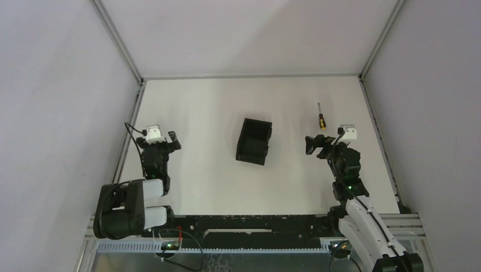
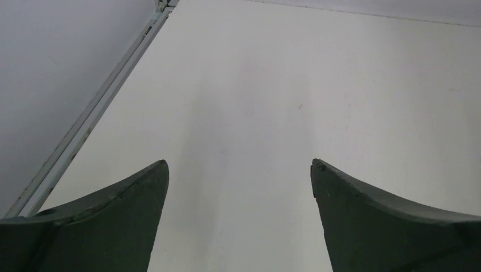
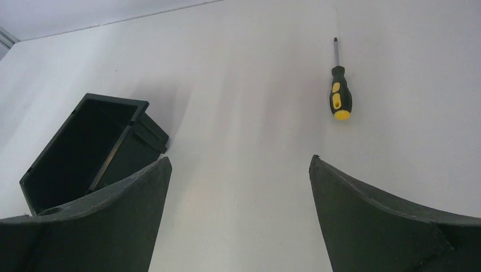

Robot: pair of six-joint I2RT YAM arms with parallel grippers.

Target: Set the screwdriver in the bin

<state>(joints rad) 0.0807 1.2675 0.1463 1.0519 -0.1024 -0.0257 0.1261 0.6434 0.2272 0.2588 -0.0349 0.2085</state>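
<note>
Right pincer (image 3: pixel 238 164) spread wide, nothing in it, low over the desk (image 3: pixel 244 85). Left pincer (image 2: pixel 238 164) released too, empty, off to the side. Just ahead-left of the right pincer: bin (image 3: pixel 142 136), upright, no screwdriver inside. Further ahead, a bit right: screwdriver (image 3: pixel 339 85) flat on desk, tip pointing away. Progress approx zero: reach, grab, carry & drop all left.

With the left arm (image 1: pixel 148 191): folded tight, links doubled back over its base, wrist pointing forward. At its end the left hand (image 1: pixel 173 140), both fingers (image 2: pixel 113 226) spread wide, nothing between them.

With the right arm (image 1: pixel 363 218): folded back over its base too, wrist pointing forward. Right hand (image 1: pixel 310 145) likewise parted wide, fingers (image 3: pixel 385 226) bare and empty.
</note>
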